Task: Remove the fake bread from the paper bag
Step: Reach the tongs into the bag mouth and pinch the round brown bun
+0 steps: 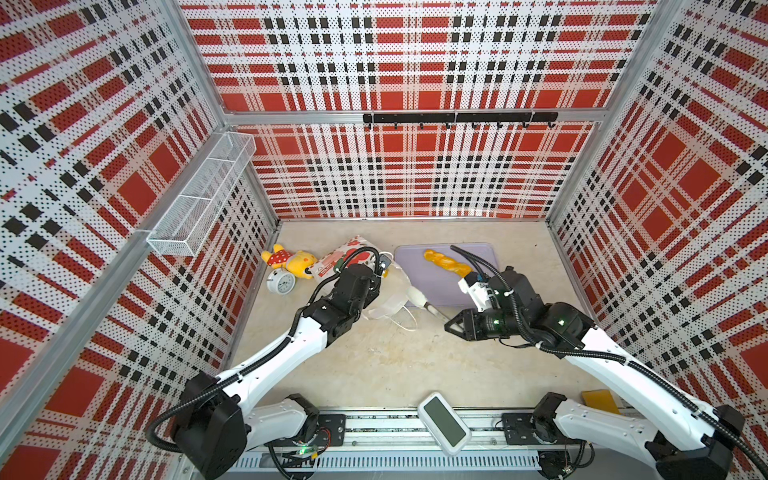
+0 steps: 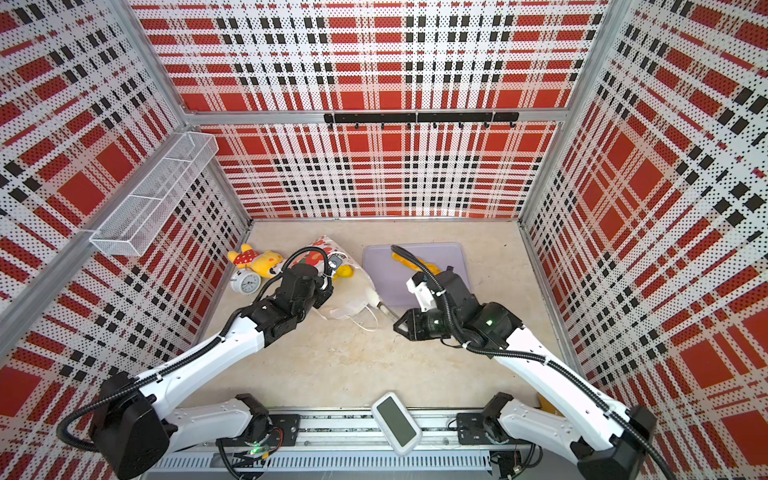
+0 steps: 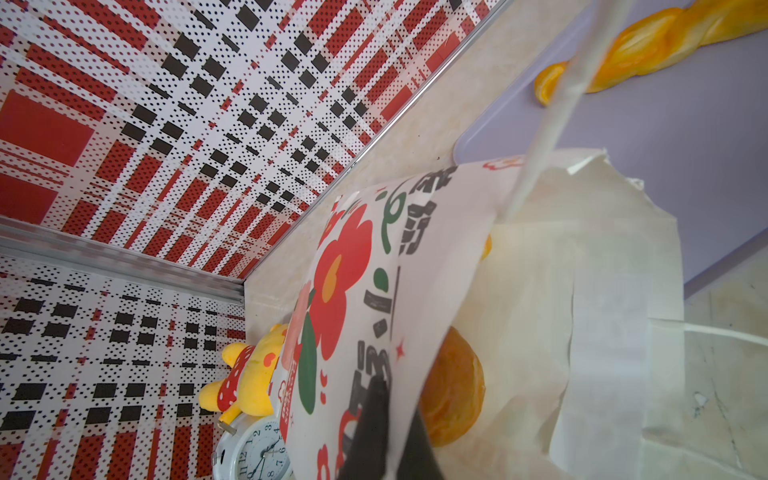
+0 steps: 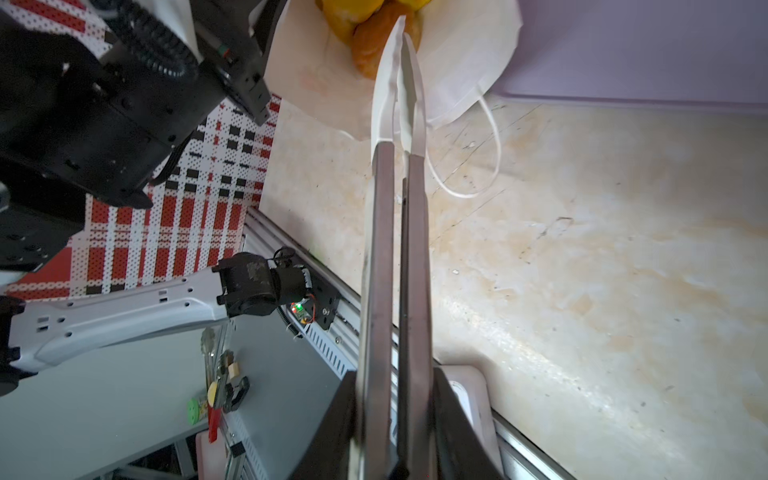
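The paper bag (image 1: 353, 254) (image 2: 353, 291) lies on its side, its mouth towards the purple tray (image 1: 415, 274). My left gripper (image 3: 392, 440) is shut on the bag's upper wall (image 3: 374, 270) and holds the mouth up. Inside show a round brown bun (image 3: 453, 386) and yellow fake bread (image 1: 384, 273) (image 4: 370, 41). A twisted bread stick (image 1: 446, 262) (image 3: 648, 50) lies on the tray. My right gripper (image 1: 453, 326) (image 4: 395, 415) is shut on metal tongs (image 4: 395, 249). Their white tips (image 4: 399, 83) are nearly closed at the bag's mouth, short of the brown bread.
A yellow plush toy (image 1: 291, 259) and a white alarm clock (image 1: 281, 282) sit left of the bag by the left wall. A white device (image 1: 444, 424) lies at the front edge. A wire basket (image 1: 199, 195) hangs on the left wall, a hook rail (image 1: 457, 118) on the back wall.
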